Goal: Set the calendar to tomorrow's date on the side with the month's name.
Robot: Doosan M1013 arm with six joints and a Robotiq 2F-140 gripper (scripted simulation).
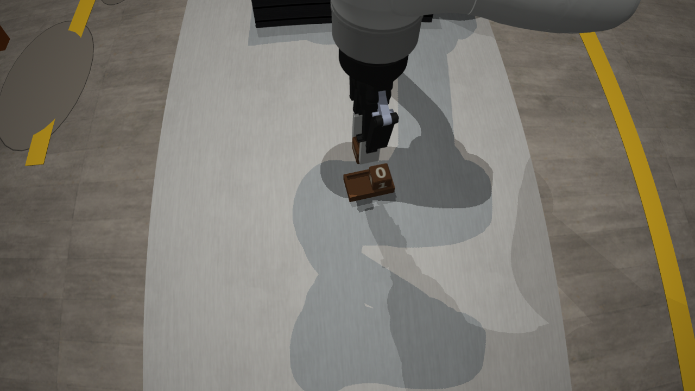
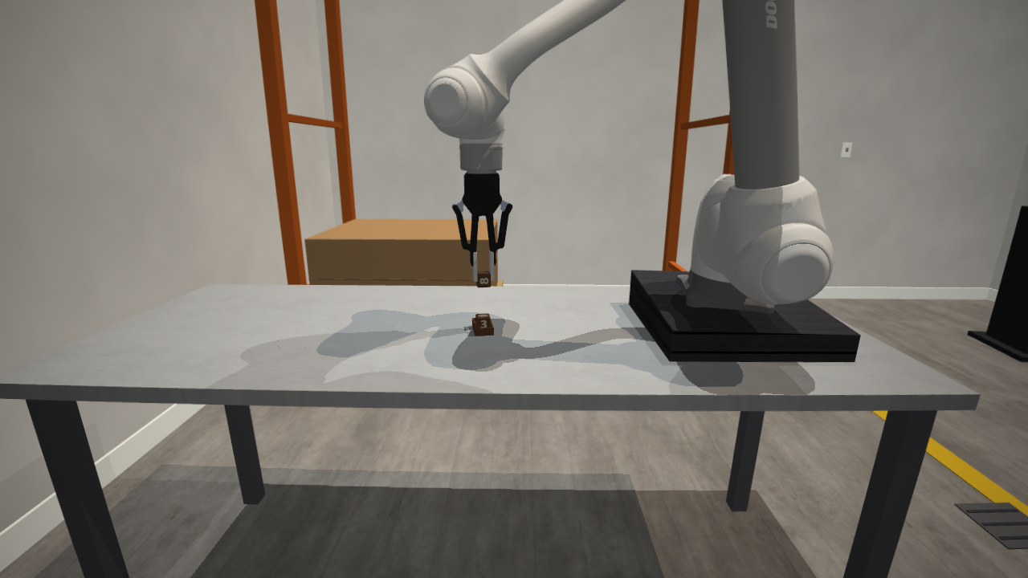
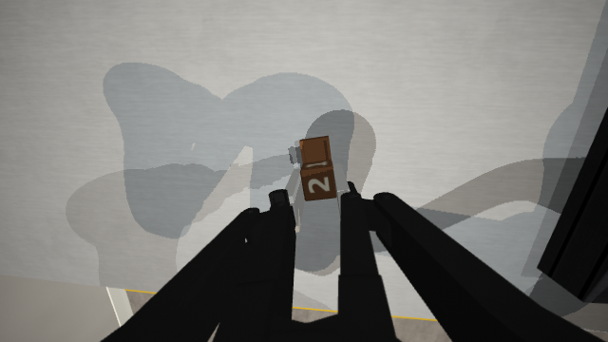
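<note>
My gripper (image 1: 364,145) (image 2: 483,274) (image 3: 318,180) is shut on a brown cube (image 1: 355,149) (image 2: 483,281) (image 3: 311,192), holding it in the air above the tray. The held cube's top shows a 2, turned sideways in the wrist view; a side shows what looks like an 8 in the exterior view. The brown tray (image 1: 356,187) (image 2: 482,333) (image 3: 315,149) rests on the table. The other cube (image 1: 380,172) (image 2: 483,323) sits in its right half in the top view, with 0 on top, 1 in front and 3 on its end. The left half is empty. The month's name is not readable.
The tray stands on the long grey table (image 1: 233,218) (image 2: 215,366). The black robot base (image 2: 761,337) (image 1: 291,14) stands on the table, to the right in the exterior view. A large cardboard box (image 2: 395,258) and orange rack posts (image 2: 276,144) stand behind the table.
</note>
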